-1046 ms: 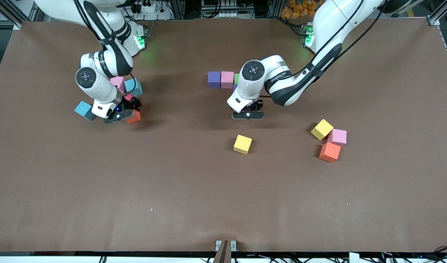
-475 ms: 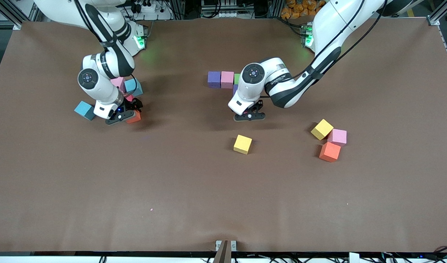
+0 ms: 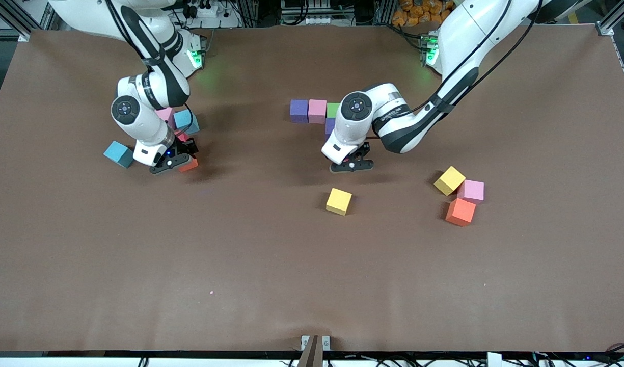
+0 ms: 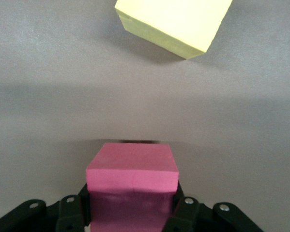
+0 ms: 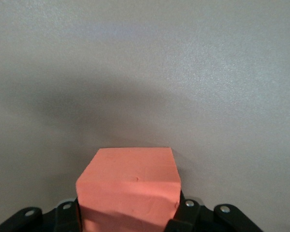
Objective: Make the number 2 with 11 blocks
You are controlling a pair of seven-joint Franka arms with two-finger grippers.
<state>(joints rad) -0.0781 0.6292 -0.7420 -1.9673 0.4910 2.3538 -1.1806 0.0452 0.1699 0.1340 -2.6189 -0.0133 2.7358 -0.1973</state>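
The left gripper (image 4: 132, 212), over the brown bench (image 3: 312, 265), clamps a deep-pink foam cube (image 4: 131, 181); the right gripper's (image 5: 128, 215) fingers (image 5: 184, 212) pinch an orange-red foam cube (image 5: 128, 186).

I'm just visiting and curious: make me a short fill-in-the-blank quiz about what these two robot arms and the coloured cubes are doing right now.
1. The left gripper is shut on a small foam cube coloured ____.
2. The right gripper is shut on a small foam cube coloured ____.
3. On the brown table, the lone yellow foam cube lies ____ to the front camera than the purple foam cube.

Missing words: pink; orange; nearer
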